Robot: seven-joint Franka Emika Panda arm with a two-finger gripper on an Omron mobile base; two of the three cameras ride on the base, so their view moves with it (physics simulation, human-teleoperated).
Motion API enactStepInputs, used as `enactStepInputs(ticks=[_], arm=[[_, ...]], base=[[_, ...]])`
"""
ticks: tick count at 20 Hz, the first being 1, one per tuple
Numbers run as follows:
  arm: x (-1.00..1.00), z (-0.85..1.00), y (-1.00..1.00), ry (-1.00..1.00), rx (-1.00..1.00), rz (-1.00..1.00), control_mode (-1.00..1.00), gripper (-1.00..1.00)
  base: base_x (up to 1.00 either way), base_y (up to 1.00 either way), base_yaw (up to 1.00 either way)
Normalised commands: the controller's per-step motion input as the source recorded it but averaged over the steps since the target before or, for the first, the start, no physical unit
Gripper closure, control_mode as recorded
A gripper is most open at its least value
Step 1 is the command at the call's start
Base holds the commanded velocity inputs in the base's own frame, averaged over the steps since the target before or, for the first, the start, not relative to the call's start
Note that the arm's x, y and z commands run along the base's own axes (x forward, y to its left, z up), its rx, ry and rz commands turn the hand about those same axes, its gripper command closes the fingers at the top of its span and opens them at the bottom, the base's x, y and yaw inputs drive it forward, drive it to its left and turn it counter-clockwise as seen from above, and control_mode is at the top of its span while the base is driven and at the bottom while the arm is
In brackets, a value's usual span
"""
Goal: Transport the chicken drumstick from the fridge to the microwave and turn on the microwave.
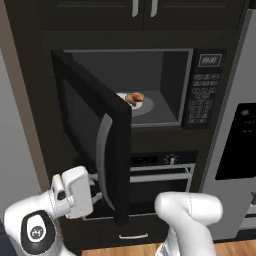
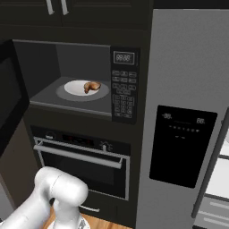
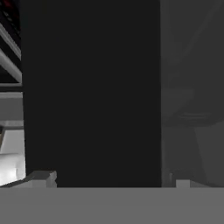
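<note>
The chicken drumstick (image 1: 133, 98) (image 2: 92, 86) lies on a pale round plate (image 2: 74, 87) inside the microwave (image 1: 204, 95) (image 2: 124, 96). Its black door (image 1: 95, 145) swings wide open to the left, silver handle (image 1: 102, 150) facing out. My gripper (image 1: 95, 187) is low at the left, at the outer face of that door beside the lower part of the handle. In the hand view the gripper (image 3: 111, 179) is open, and the dark door slab (image 3: 92, 87) stands between its fingertips (image 3: 41, 177). The grey-silver fridge (image 1: 240, 150) (image 2: 188, 89) stands to the right.
A black oven (image 1: 160, 175) (image 2: 80, 156) with a horizontal silver bar handle sits under the microwave. Dark cabinets run above. The fridge's black dispenser panel (image 2: 181, 143) faces me. White shelves (image 2: 221, 174) show at the far right edge.
</note>
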Motion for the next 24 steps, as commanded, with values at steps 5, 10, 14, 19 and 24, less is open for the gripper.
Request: enactStepInputs(ticks=[5,10,14,19,24], arm=[[0.03,0.29,-0.81,0.0,0.1,0.0,-1.0,-1.0],[0.05,0.32,-0.79,0.0,0.11,0.0,-1.0,-1.0],[0.12,0.3,-0.82,0.0,0.13,0.04,-1.0,-1.0],[0.21,0.25,-0.83,0.0,0.13,0.13,-1.0,-1.0],[0.23,0.11,-0.82,0.0,0.12,0.22,-1.0,-1.0]], base=[[0.0,0.0,0.0],[0.0,0.0,0.0],[0.0,0.0,0.0],[0.0,0.0,0.0],[0.0,0.0,0.0]])
